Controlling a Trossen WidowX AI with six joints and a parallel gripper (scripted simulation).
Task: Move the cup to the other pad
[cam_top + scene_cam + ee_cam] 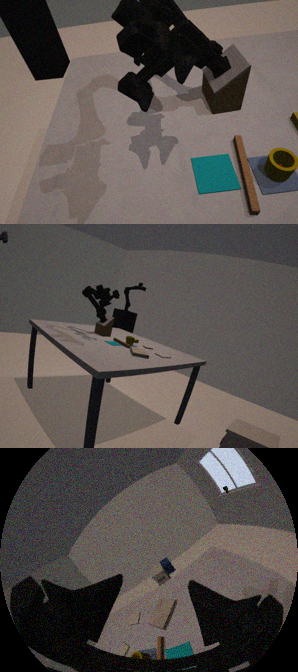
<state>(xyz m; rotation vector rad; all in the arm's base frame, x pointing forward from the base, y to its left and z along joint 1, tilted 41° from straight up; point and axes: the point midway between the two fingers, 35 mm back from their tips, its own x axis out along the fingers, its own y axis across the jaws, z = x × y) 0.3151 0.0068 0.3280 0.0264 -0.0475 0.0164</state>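
The cup (280,164), yellow-rimmed and olive-walled, stands upright on the blue-grey pad (259,177) near the middle of the counter; a wooden bar (246,174) separates it from the teal pad (214,173). I judge it a rigid, light vessel with smooth walls, likely to slip under a weak pinch. A red marble (280,165) shows inside. I would grip across the side wall, below the rim. Its long axis runs vertically, mouth up; the exterior view shows a handle-like stub, but I cannot tell which way it points. My pincer (156,591) hangs spread and empty, well apart from the cup, raised beside the base block (226,82).
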